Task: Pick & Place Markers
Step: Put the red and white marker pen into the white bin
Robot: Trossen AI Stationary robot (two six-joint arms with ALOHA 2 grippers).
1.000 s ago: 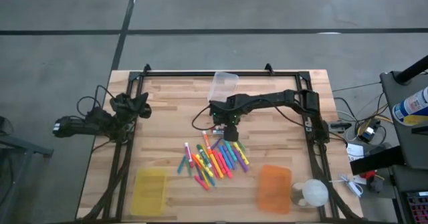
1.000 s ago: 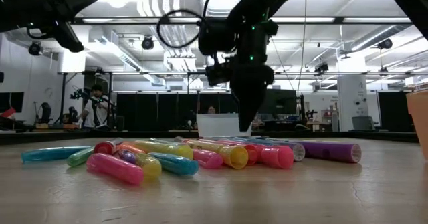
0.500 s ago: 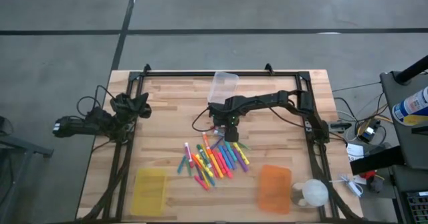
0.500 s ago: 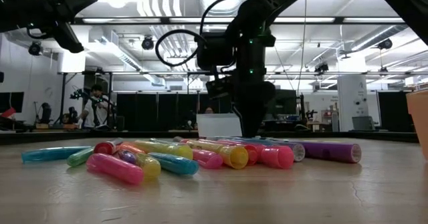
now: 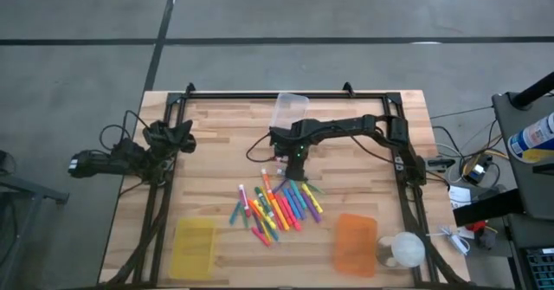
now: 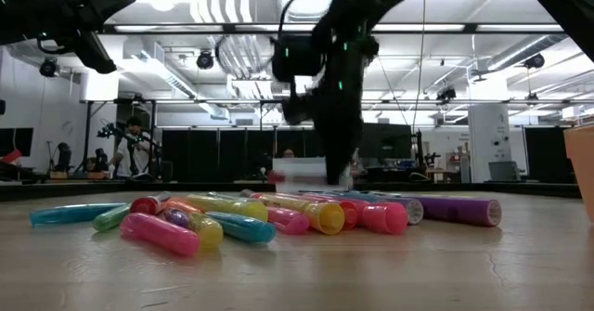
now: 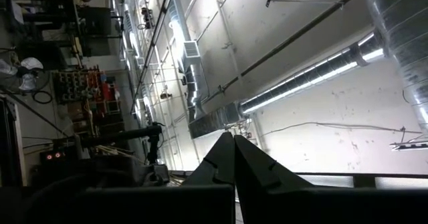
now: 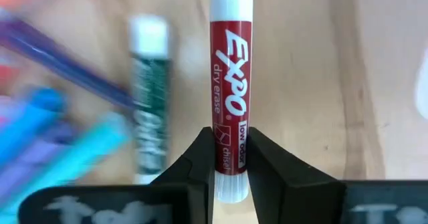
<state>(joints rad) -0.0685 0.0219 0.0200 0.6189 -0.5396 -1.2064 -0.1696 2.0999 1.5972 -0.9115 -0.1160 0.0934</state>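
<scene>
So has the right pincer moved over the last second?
Yes. In the high view the right pincer, now clamped on a red Expo marker, has shifted only slightly and is still by the edge of the marker pile.

The high view looks straight down from well above, taking in the whole desk [image 5: 216, 151] and the grey floor around it. The low view sits at desk-top height by one edge, very near the markers [image 6: 278, 216], and faces level across them into the room behind. These two share the marker pile [image 5: 277, 208] and the right arm [image 5: 346, 127] above it. The left wrist view points upward at ceiling ducts and lights (no desk in it). The right wrist view faces down, close over the wood, with a red marker [image 8: 229, 90] filling its middle; the pile's edge also shows there.
</scene>
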